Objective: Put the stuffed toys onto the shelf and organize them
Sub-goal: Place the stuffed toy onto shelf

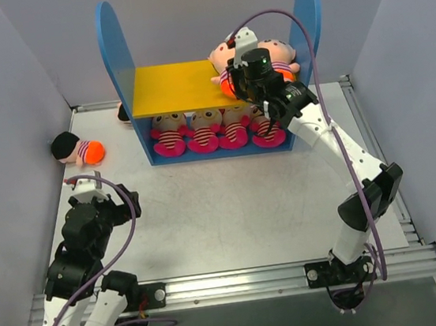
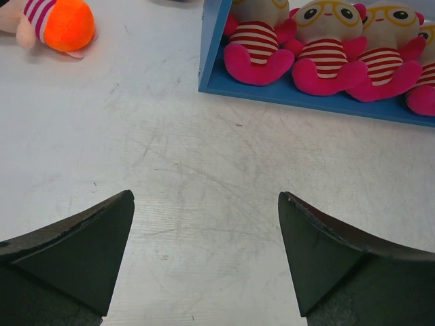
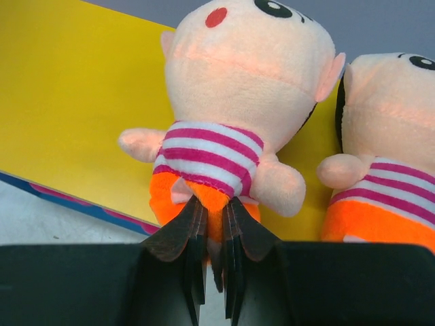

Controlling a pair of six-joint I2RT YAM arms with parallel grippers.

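The right hand point(image 3: 214, 207) is clamped on the orange bottom of a doll point(image 3: 238, 88) lying just ahead on the yellow board point(image 3: 81, 95) of the shelf point(image 1: 112, 49). The left hand point(image 2: 205, 195) gapes wide over the tabletop point(image 2: 170, 156), with a loose doll point(image 2: 58, 24) ahead-left and pink dolls point(image 2: 326, 58) ahead-right.

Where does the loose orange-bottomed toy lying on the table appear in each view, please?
Top external: the loose toy at far left, left of the shelf.
Left wrist: top-left corner.
Right wrist: not in it.
Shared landmark: the shelf, in all three.
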